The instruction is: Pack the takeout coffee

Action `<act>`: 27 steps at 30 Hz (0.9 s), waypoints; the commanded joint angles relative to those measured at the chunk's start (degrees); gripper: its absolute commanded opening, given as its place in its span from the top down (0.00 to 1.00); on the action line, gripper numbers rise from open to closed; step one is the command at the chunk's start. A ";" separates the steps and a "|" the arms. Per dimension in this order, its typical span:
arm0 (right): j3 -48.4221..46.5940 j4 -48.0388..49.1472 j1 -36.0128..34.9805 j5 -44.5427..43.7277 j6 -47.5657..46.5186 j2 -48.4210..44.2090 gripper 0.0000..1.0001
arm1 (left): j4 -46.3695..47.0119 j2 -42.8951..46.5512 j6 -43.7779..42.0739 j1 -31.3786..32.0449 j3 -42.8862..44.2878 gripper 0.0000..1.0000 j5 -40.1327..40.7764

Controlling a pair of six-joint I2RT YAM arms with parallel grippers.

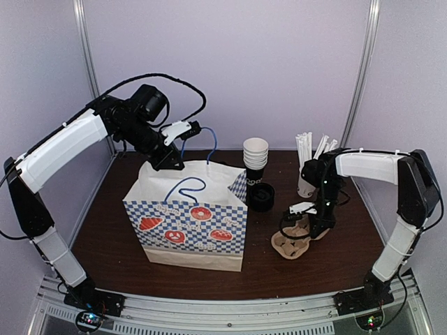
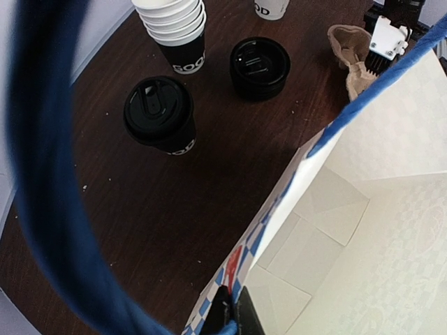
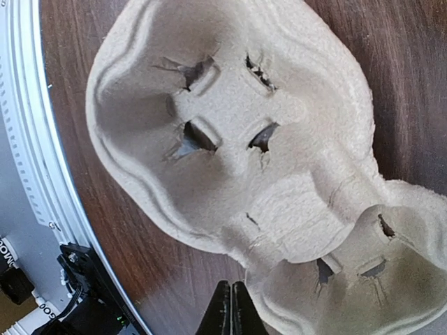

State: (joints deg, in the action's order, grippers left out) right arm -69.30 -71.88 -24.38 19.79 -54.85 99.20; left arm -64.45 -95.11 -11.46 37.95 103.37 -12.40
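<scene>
Takeout coffee (image 2: 159, 112): was found lidded and upright on the surface (image 2: 160, 230), just beyond the far side of the paper bag (image 1: 187, 213). Left end effector (image 2: 229, 315): was clamped narrow on the bag's far rim and was judged nearer the cup. Right end effector (image 3: 231, 308): was closed narrow at the edge of the cup carrier (image 3: 230, 125), right of the bag; a grip there could not be confirmed.

Paper bag (image 1: 188, 216): matt paper, printed outside, plain white and creased inside; its handle (image 2: 42, 174): blue cord, finish too blurred to tell; cup carrier (image 3: 230, 139): rough, fibrous moulded pulp, ragged at the slots; takeout coffee (image 2: 160, 115): matt black paper wall, faintly glossy black plastic lid; table (image 1: 112, 237): dark wood grain, low sheen; near rail (image 1: 230, 307): ribbed bare metal.
</scene>
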 commanded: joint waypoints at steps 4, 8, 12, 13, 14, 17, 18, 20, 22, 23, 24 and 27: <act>-0.36 1.85 -0.05 1.73 -0.48 -6.08 0.86 | 2.12 1.87 1.42 -0.16 -1.79 1.00 -0.66; 1.54 9.16 -0.34 2.19 -1.93 -9.23 0.73 | 2.16 2.11 1.75 -0.16 -1.93 1.00 -1.29; 1.95 11.80 -2.18 1.22 -5.42 -8.10 0.65 | 2.20 2.01 2.68 -0.16 -1.08 1.00 -2.54; 2.19 12.01 -2.94 0.70 -6.57 -7.91 0.64 | 2.29 2.04 2.82 -0.16 -0.97 1.00 -2.75; 2.79 12.25 -3.80 -0.06 -7.75 -7.61 0.62 | 2.30 2.16 3.01 -0.16 -0.95 1.00 -2.71; 4.06 13.81 -5.93 -3.42 -10.33 -6.77 0.61 | 2.31 2.46 3.29 -0.16 -1.24 1.00 -2.62; 4.49 14.36 -6.54 -4.52 -10.89 -6.50 0.62 | 2.26 2.67 3.34 -0.16 -1.58 1.00 -2.63; 4.92 15.06 -7.31 -6.04 -11.90 -5.92 0.61 | 2.25 3.10 3.50 -0.16 -2.08 1.00 -2.46; 5.12 15.54 -7.80 -6.98 -12.28 -5.22 0.62 | 2.31 3.33 3.70 -0.16 -2.62 1.00 -2.54; 5.14 15.80 -7.93 -7.37 -12.23 -4.79 0.62 | 2.31 3.48 3.84 -0.16 -2.84 1.00 -2.76; 5.18 15.97 -7.96 -7.66 -12.21 -4.31 0.61 | 2.31 3.50 3.90 -0.16 -2.96 1.00 -2.93; 5.60 16.30 -8.04 -8.31 -12.53 -3.39 0.61 | 2.27 3.59 4.24 -0.16 -3.07 1.00 -3.62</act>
State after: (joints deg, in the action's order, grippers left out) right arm -64.73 -57.12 -32.03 14.52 -65.82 94.50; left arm -63.42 -93.06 -8.64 37.95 101.10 -13.78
